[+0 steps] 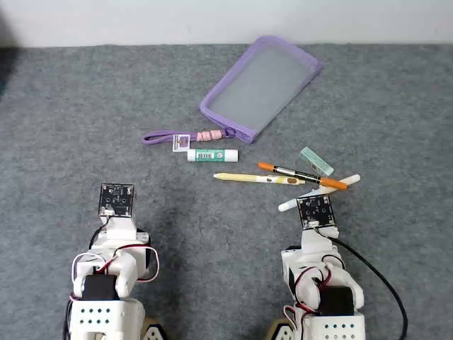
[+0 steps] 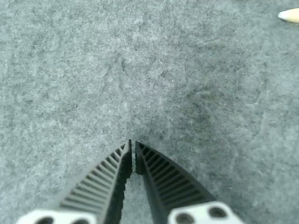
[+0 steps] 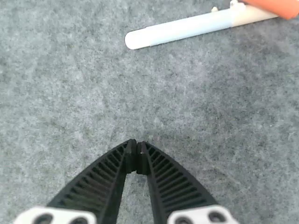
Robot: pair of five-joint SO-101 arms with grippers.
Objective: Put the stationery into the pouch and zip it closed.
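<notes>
- High view: a grey, felt-like desk [image 1: 56, 127] runs back to a pale wall [image 1: 212, 18] at its far edge.
- The left arm [image 1: 113, 262] sits folded at the near edge, well apart from the stationery. Its fingers [image 2: 159, 179] are pressed together at the tips, holding nothing, just above bare felt.
- The right arm [image 1: 318, 283] is folded the same way, with its wrist over the near end of a white pen [image 1: 340, 184]. Its fingers [image 3: 163, 182] also meet at the tips, empty.
- A purple mesh zip pouch [image 1: 262, 86] lies flat and askew at far centre, its purple strap [image 1: 159, 137] trailing left. I cannot tell whether the zip is open.
- All the stationery lies outside the pouch, between it and the right arm:
  - a yellow pencil [image 1: 258, 178]
  - a black pen with orange caps [image 1: 301, 175], crossing the white pen
  - a white-and-green glue stick [image 1: 212, 155], just beside the strap
  - a small mint-green eraser [image 1: 316, 161]
</notes>
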